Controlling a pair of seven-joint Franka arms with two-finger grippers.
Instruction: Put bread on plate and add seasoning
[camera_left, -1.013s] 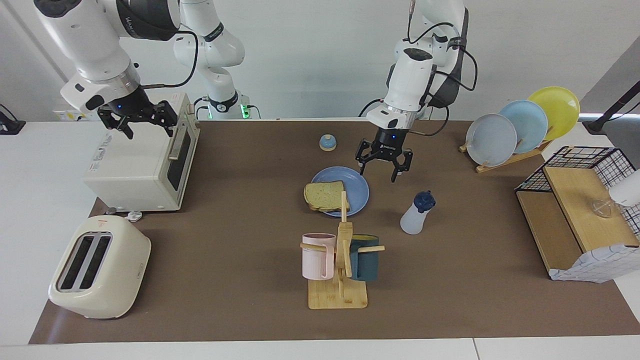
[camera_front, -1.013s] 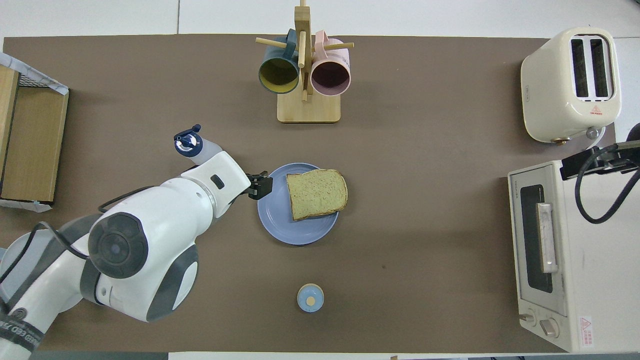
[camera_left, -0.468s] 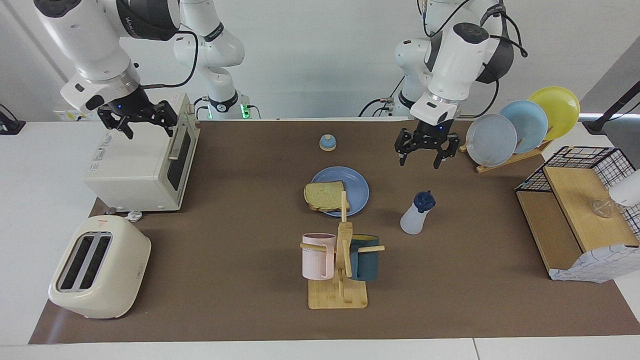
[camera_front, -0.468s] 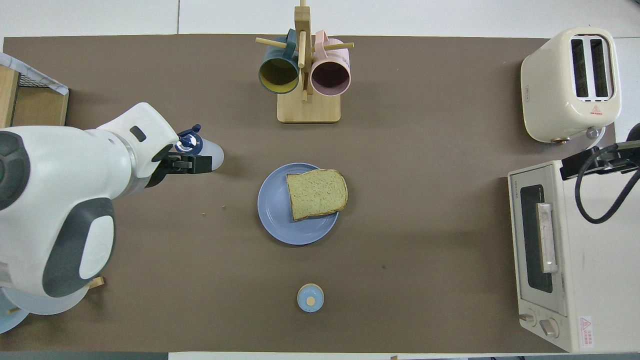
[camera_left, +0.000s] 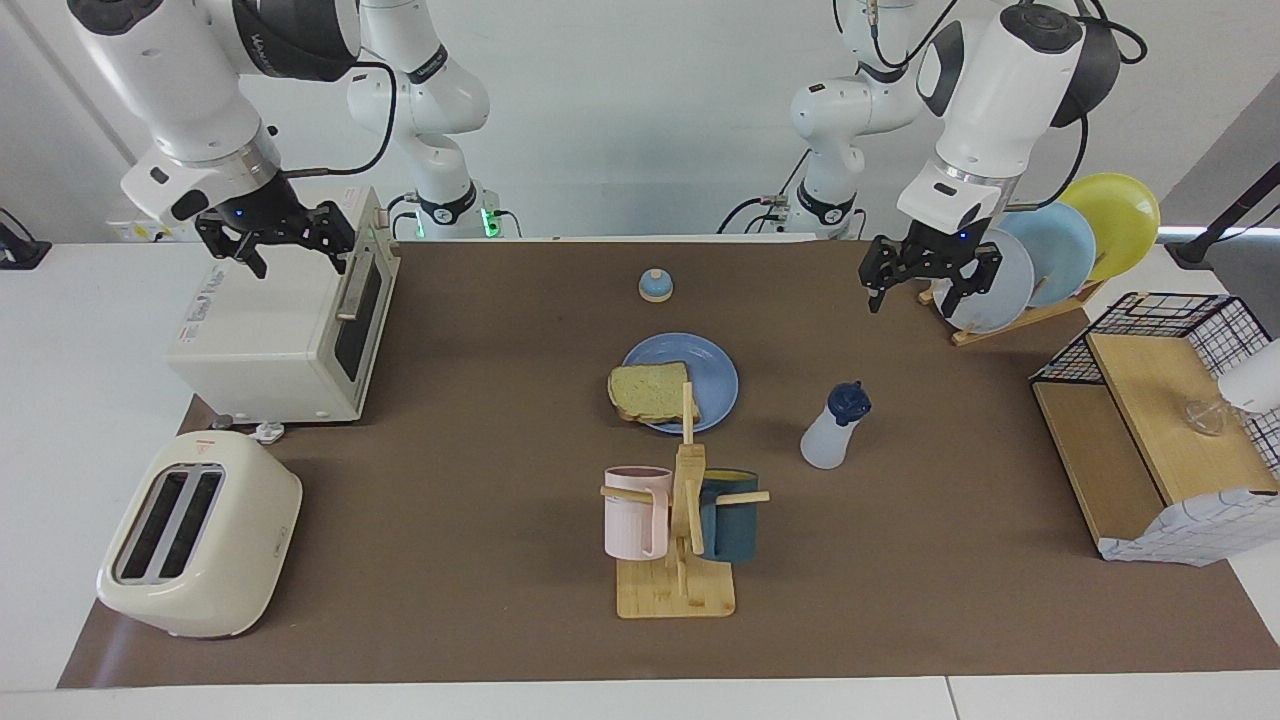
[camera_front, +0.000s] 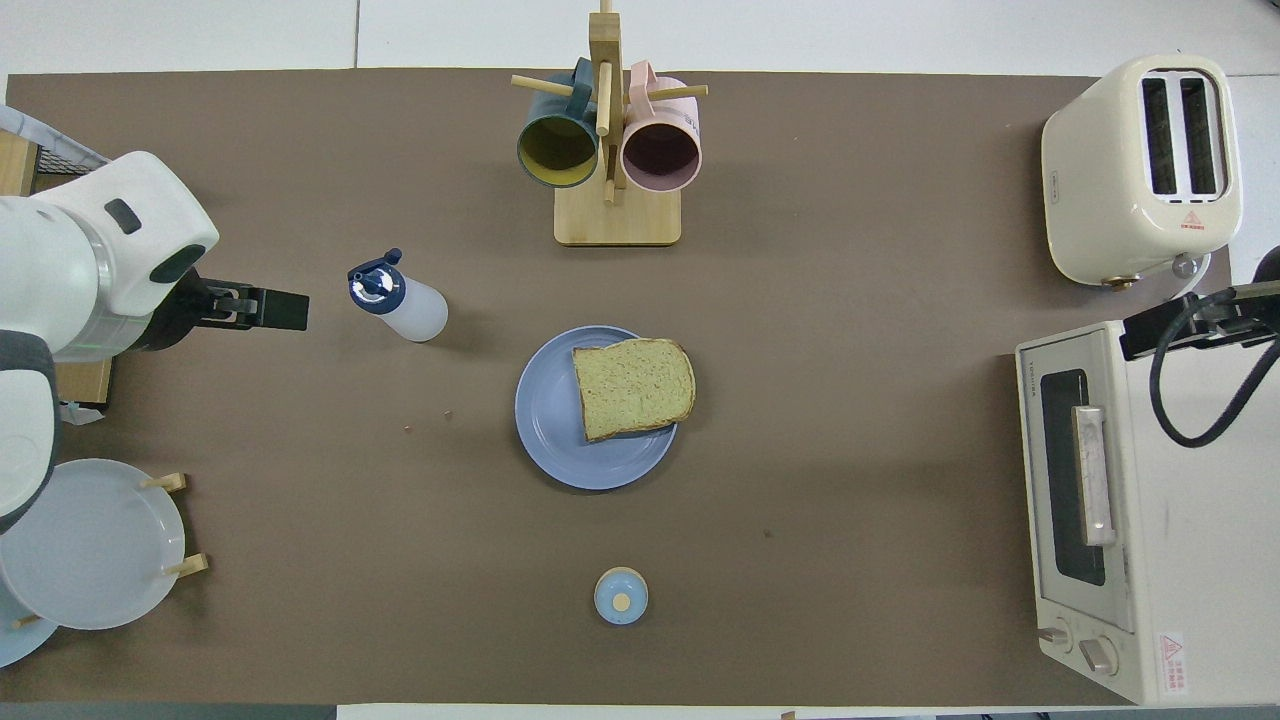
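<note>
In the facing view: bread (camera_left: 650, 392) lying on the blue plate (camera_left: 716, 379) at mid-tabletop, one edge hanging over the rim toward the right arm's end. Seasoning bottle (camera_left: 835, 427) upright beside the plate, toward the left arm's end, untouched. Left pincer (camera_left: 931, 275) raised with fingers spread, empty, in front of the plate rack (camera_left: 1010, 320). Right pincer (camera_left: 275, 238) spread and empty above the toaster oven (camera_left: 285, 322), waiting.

From overhead: bottle (camera_front: 398, 298) between left pincer (camera_front: 262, 308) and plate (camera_front: 548, 425), cap tipped toward the pincer. Likely next: seasoning. Best taken low on the pale body, not the cap; lifted straight, carried over the bread (camera_front: 632, 387), tipped gently, kept clear of the mug stand (camera_front: 616, 212).
</note>
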